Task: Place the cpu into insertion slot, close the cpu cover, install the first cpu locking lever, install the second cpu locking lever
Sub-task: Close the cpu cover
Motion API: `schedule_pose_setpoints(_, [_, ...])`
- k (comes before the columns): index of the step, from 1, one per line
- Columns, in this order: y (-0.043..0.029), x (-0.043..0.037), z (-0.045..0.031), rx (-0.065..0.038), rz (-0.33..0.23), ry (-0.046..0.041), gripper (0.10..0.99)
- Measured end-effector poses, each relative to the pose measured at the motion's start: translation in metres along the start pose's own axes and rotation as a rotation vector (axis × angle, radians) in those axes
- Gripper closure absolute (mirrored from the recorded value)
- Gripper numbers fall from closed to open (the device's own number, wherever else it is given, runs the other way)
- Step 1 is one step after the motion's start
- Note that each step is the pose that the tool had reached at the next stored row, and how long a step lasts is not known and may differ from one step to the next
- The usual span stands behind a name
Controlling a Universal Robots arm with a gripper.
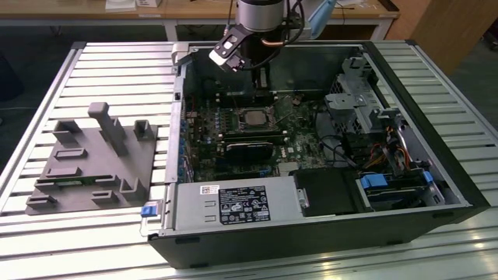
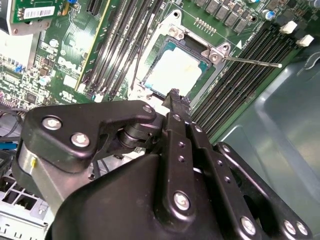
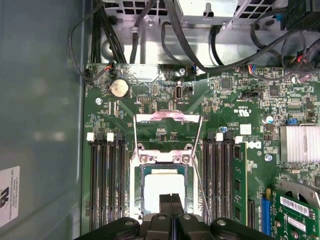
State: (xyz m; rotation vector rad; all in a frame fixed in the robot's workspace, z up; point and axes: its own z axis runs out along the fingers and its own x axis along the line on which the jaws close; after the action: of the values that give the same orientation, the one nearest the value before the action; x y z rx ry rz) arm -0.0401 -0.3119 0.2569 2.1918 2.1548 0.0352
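The cpu (image 3: 162, 186), silvery-grey on top, lies flat in the insertion slot (image 3: 142, 172) on the green board; it also shows in the exterior view as the cpu (image 1: 253, 118). The cpu cover (image 3: 167, 117) is swung open, its window showing the board behind it. A thin locking lever (image 2: 250, 61) sticks out free from the socket's corner. My gripper (image 3: 171, 197) hovers just above the cpu's near edge, black fingers pressed together and empty. In the second wrist view the gripper (image 2: 173, 95) tip is at the socket's edge. The exterior view has the gripper (image 1: 263, 79) inside the case.
Long black memory slots (image 3: 107, 185) flank the socket on both sides. A finned heatsink (image 3: 300, 144) and black cables (image 3: 200, 55) lie close by. The case wall (image 3: 40, 125) stands near. A grey fixture (image 1: 93, 157) rests on the slatted table at the exterior view's left.
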Motion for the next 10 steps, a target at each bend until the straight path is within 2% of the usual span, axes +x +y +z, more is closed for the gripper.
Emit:
schedule_pose_setpoints(3, [0.0003, -0.0001, -0.0039, 0.0, 0.0, 0.0002, 0.98])
schedule_pose_setpoints(10, [0.0005, -0.0001, -0.004, 0.0, 0.0, 0.0003, 0.98])
